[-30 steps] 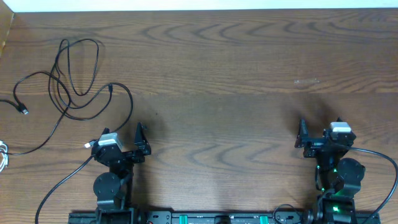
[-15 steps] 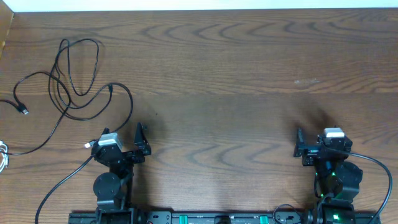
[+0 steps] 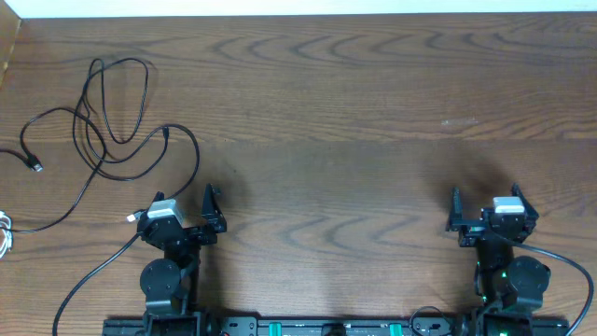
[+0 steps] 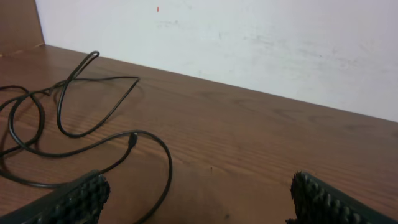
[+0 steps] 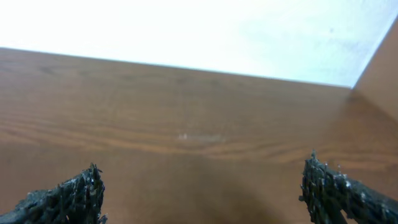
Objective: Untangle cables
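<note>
Black cables (image 3: pixel 103 126) lie in overlapping loops at the table's far left, with one small plug end (image 3: pixel 166 133) pointing right and another (image 3: pixel 35 167) beside my left gripper. A bit of a white cable (image 3: pixel 5 235) shows at the left border. My left gripper (image 3: pixel 182 207) stands open just below the loops and holds nothing. In the left wrist view, the black cables (image 4: pixel 93 124) curve ahead of the open left gripper (image 4: pixel 199 199). My right gripper (image 3: pixel 487 207) is open and empty, far from the cables. The right wrist view shows the right gripper (image 5: pixel 208 196) over bare wood.
The wooden table (image 3: pixel 336 112) runs back to a white wall (image 4: pixel 249 37). Both arm bases sit at the near edge, each with thicker black wires (image 3: pixel 89 280) trailing from it. A faint pale scuff (image 3: pixel 459 121) marks the wood at right.
The right gripper has drawn back a little toward the near edge, after shifting briefly left. The left arm and the cables have not moved.
</note>
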